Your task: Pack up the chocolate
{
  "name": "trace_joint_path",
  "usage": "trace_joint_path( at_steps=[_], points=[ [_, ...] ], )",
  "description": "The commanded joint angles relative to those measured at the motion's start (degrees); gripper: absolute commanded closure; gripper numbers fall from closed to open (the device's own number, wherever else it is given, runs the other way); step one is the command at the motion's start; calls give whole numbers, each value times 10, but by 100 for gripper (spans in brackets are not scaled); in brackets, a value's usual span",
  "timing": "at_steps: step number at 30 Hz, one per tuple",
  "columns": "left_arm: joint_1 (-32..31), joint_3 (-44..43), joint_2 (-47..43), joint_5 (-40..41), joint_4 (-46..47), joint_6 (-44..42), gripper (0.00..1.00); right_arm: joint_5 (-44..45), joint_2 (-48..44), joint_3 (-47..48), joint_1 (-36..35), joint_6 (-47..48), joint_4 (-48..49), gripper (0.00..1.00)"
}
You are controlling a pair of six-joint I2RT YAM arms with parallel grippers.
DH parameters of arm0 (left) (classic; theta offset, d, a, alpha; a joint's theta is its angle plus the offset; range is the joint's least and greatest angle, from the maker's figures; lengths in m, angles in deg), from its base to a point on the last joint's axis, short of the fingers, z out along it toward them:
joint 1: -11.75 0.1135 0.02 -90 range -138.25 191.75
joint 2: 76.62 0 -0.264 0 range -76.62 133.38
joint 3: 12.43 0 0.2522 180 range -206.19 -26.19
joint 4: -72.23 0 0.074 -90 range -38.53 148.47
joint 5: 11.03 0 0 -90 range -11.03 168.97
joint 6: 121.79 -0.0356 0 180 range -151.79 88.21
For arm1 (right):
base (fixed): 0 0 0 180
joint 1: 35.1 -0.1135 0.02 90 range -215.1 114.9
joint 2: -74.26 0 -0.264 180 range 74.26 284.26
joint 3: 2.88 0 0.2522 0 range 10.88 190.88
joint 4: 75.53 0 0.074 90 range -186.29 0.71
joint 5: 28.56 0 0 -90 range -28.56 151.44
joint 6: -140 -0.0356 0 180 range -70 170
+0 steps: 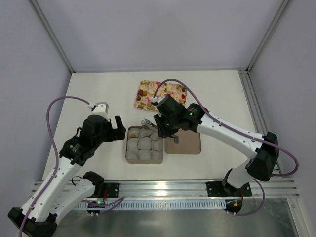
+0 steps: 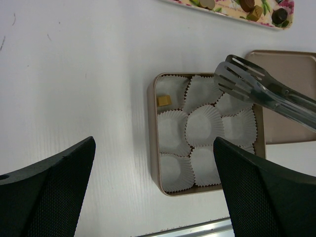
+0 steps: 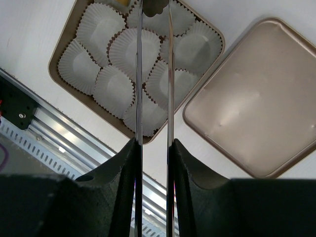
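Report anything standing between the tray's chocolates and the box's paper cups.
Nothing visible does. The box is open, its lid beside it, and only bare table lies between it and the chocolates on the tray. The held tongs hover over the box.

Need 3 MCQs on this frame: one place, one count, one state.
1. Where does the lid lie, relative to the box? A beside B inside C underneath
2. Pieces of chocolate visible in the box: A none B four C one
3. The right tool is: A open, empty B shut on the tongs C out of view
Key: 1 A, the lid sits flat next to the box. 2 C, a single tan chocolate near one corner. 3 B, it clamps the tongs' arms.
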Motion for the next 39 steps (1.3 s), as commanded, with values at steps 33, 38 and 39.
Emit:
trace_joint_path(
  at_steps=[33,38,39],
  points=[
    [2,0,2,7,3,9,0,15,35,-26,-28,-14,45,57],
    [2,0,3,7,3,9,0,18,35,-25,-28,-12,42,57],
    [2,0,3,8,3,9,0,18,34,-24,-28,-11,42,56]
  ],
)
